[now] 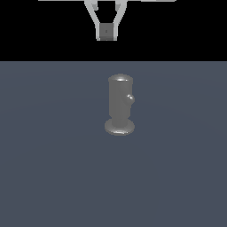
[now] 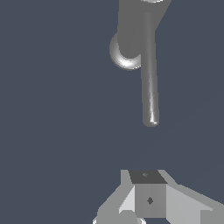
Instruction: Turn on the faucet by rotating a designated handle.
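You'll find the faucet standing upright on the grey floor mid-scene, its handle pointing toward the exterior camera, a small knob end-on on the exterior view's right side. Nearer that camera and higher, your gripper hangs clear of it, fingers pinched together on nothing.

The faucet looks like dull grey metal, smooth, with soft highlights on its rounded top and flared foot. The handle is the same smooth grey metal, with a brighter sheen running along its length to the rounded tip. The gripper appears as pale grey, matt, hard plastic-like material with flat facets. The ground is a uniform matt slate blue, smooth and textureless.
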Robot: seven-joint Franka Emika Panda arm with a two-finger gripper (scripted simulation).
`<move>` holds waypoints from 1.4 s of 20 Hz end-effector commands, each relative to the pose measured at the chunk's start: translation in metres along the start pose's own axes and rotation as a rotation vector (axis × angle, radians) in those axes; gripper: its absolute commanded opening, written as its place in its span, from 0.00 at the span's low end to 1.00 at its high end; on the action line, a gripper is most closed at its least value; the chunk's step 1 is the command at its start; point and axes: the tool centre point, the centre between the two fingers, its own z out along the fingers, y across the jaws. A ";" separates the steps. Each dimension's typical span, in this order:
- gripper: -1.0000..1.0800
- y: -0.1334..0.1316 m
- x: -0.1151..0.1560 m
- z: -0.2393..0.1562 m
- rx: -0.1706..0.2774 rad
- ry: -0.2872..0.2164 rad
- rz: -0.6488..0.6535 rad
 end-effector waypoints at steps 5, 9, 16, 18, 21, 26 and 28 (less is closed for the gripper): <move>0.00 -0.004 0.018 0.048 -0.001 0.005 -0.002; 0.00 -0.006 0.027 0.071 -0.001 0.007 -0.003; 0.00 -0.009 0.039 0.098 -0.002 0.011 -0.005; 0.00 -0.009 0.041 0.103 -0.002 0.011 -0.005; 0.00 -0.009 0.044 0.107 -0.002 0.011 -0.005; 0.00 -0.009 0.045 0.108 -0.002 0.011 -0.005; 0.00 -0.009 0.044 0.108 -0.002 0.011 -0.005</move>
